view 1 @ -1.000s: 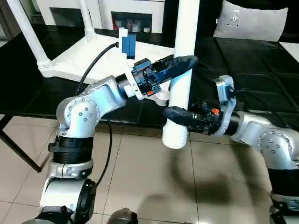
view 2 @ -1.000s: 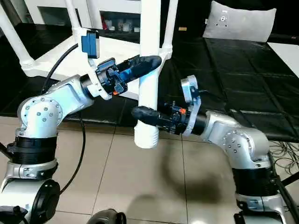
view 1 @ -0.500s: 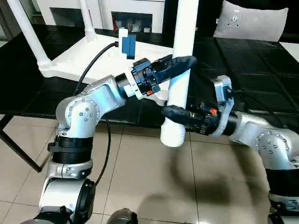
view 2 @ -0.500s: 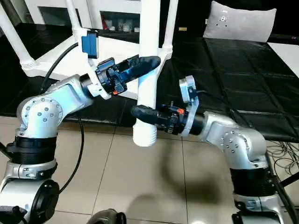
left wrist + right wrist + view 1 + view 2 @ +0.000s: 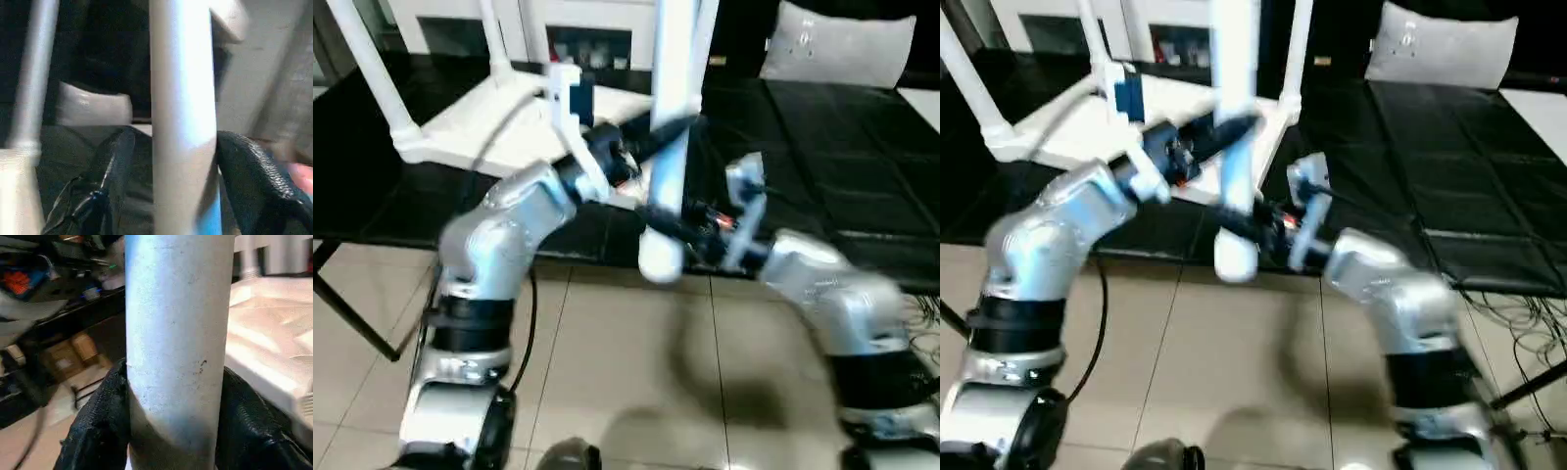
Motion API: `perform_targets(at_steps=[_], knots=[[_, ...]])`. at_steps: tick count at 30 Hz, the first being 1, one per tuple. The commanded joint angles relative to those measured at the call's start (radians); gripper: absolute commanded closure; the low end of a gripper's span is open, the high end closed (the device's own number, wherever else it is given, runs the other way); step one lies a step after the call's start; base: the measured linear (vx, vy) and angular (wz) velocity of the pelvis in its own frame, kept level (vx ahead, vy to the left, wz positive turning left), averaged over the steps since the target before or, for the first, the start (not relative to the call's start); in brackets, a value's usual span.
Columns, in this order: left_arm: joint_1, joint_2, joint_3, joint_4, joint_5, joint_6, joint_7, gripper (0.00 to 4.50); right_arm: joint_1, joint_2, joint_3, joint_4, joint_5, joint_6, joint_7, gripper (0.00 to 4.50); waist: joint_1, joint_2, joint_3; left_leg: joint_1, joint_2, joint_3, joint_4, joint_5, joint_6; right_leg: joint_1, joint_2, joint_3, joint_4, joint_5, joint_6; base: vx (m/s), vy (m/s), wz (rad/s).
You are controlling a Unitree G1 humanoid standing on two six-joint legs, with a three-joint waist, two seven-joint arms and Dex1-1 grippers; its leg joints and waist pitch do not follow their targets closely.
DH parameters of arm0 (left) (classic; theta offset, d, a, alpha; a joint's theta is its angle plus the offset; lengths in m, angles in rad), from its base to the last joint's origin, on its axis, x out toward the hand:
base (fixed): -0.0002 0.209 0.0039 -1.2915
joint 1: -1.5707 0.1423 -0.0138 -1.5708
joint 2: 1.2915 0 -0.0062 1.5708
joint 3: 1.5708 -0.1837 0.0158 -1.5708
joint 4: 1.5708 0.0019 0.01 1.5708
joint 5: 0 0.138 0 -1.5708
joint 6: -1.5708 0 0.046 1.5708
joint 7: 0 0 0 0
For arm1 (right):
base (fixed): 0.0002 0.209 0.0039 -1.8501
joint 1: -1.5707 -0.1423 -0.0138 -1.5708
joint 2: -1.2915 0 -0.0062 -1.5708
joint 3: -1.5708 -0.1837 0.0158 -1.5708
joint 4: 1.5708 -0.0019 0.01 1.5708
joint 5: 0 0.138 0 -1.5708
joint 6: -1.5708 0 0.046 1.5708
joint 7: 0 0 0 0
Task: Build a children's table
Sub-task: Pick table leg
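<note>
While the long round white plastic leg stands upright between both arms before the black worktop, the right pincer should keep pinching it, because the left pincer looks slack around it.

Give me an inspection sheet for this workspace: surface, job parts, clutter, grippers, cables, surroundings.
Surface: black tabletop over a tiled floor.
Job's things: upside-down white table top with legs already standing up from it; one loose leg held upright at the black table's front edge.
Clutter: grey cushion at the far right.
Grippers: left gripper has a finger on each side of the loose leg, a gap showing on one side; right gripper shut on it lower down.
Cables: wires hang at the right below the table edge.
Surroundings: white cabinet behind.
</note>
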Motion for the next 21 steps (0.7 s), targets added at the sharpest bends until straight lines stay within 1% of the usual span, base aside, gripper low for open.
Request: perform_targets(at_steps=[1,2,3,4,6,8,9,10,14,15,16,18,21], knots=[[0.001,-0.007,-0.053,-0.021,0.111,-0.074,0.074,1.3,-0.028,0.024,-0.007,0.007,-0.031,-0.055,-0.042,2.61,-0.007,-0.012,-0.084,0.044,0.136,-0.059,-0.089,-0.182,-0.043,0.03,-0.123,0.062,-0.072,-0.014,-0.227,0.0,0.0,0.0],[0.001,-0.007,-0.053,-0.021,0.111,-0.074,0.074,1.3,-0.028,0.024,-0.007,0.007,-0.031,-0.055,-0.042,2.61,-0.007,-0.012,-0.084,0.044,0.136,-0.059,-0.089,-0.182,-0.043,0.03,-0.123,0.062,-0.072,-0.014,-0.227,0.0,0.0,0.0],[0.002,-0.01,-0.068,-0.022,0.14,-0.097,0.092,1.3,-0.031,0.036,-0.008,0.015,-0.043,-0.073,-0.057,2.61,-0.007,-0.012,-0.084,0.043,0.136,-0.059,-0.089,-0.177,-0.037,0.029,-0.123,0.062,-0.072,-0.002,-0.224,0.0,0.0,0.0],[0.004,-0.024,-0.069,-0.023,0.151,-0.111,0.113,1.3,-0.034,0.047,-0.008,0.022,-0.052,-0.087,-0.069,2.61,-0.009,-0.01,-0.084,0.043,0.136,-0.058,-0.088,-0.175,-0.039,0.028,-0.122,0.061,-0.07,0.007,-0.226,0.0,0.0,0.0],[0.004,-0.056,-0.057,-0.02,0.155,-0.117,0.156,1.3,-0.039,0.06,-0.003,0.037,-0.069,-0.113,-0.081,2.61,-0.01,-0.012,-0.084,0.043,0.135,-0.057,-0.086,-0.177,-0.035,0.03,-0.125,0.061,-0.068,0.018,-0.236,0.0,0.0,0.0],[0.011,-0.06,-0.074,-0.009,0.17,-0.115,0.156,1.3,-0.043,0.069,0.004,0.051,-0.085,-0.131,-0.085,2.61,-0.009,-0.013,-0.083,0.042,0.134,-0.057,-0.086,-0.181,-0.025,0.03,-0.124,0.062,-0.071,0.003,-0.236,0.0,0.0,0.0],[0.011,-0.06,-0.075,-0.009,0.171,-0.115,0.157,1.59,-0.044,0.069,0.005,0.052,-0.086,-0.133,-0.085,2.61,-0.009,-0.013,-0.083,0.042,0.134,-0.057,-0.085,-0.181,-0.025,0.03,-0.124,0.061,-0.071,-0.002,-0.235,0.0,0.0,0.0],[0.014,-0.065,-0.078,-0.001,0.181,-0.117,0.167,1.59,-0.046,0.071,0.012,0.06,-0.099,-0.145,-0.084,2.61,-0.011,-0.012,-0.082,0.041,0.134,-0.058,-0.086,-0.186,-0.026,0.03,-0.123,0.061,-0.071,-0.01,-0.234,0.0,0.0,0.0],[0.017,-0.065,-0.087,0.01,0.185,-0.109,0.167,1.66,-0.049,0.072,0.022,0.07,-0.109,-0.154,-0.076,2.61,-0.016,-0.012,-0.082,0.041,0.134,-0.059,-0.087,-0.194,-0.026,0.03,-0.121,0.061,-0.072,-0.01,-0.236,0.0,0.0,0.0],[0.022,-0.066,-0.09,0.012,0.195,-0.112,0.172,1.66,-0.047,0.076,0.025,0.071,-0.115,-0.16,-0.076,2.61,-0.017,-0.01,-0.082,0.041,0.134,-0.059,-0.088,-0.194,-0.025,0.029,-0.121,0.061,-0.071,-0.004,-0.236,0.0,0.0,0.0],[0.022,-0.067,-0.09,0.012,0.196,-0.112,0.173,1.66,-0.047,0.077,0.026,0.072,-0.116,-0.16,-0.076,2.61,-0.017,-0.01,-0.082,0.041,0.134,-0.059,-0.088,-0.194,-0.025,0.029,-0.121,0.061,-0.071,-0.004,-0.236,0.0,0.0,0.0],[0.022,-0.067,-0.09,0.015,0.202,-0.117,0.178,1.66,-0.046,0.08,0.027,0.074,-0.121,-0.166,-0.076,2.61,-0.019,-0.011,-0.082,0.041,0.134,-0.059,-0.087,-0.188,-0.017,0.03,-0.121,0.061,-0.07,0.013,-0.241,0.0,0.0,0.0],[0.022,-0.07,-0.088,0.018,0.208,-0.119,0.18,1.66,-0.047,0.083,0.027,0.081,-0.128,-0.176,-0.073,2.61,-0.023,-0.011,-0.08,0.04,0.134,-0.059,-0.087,-0.201,-0.017,0.03,-0.122,0.061,-0.072,-0.002,-0.246,0.0,0.0,0.0]])
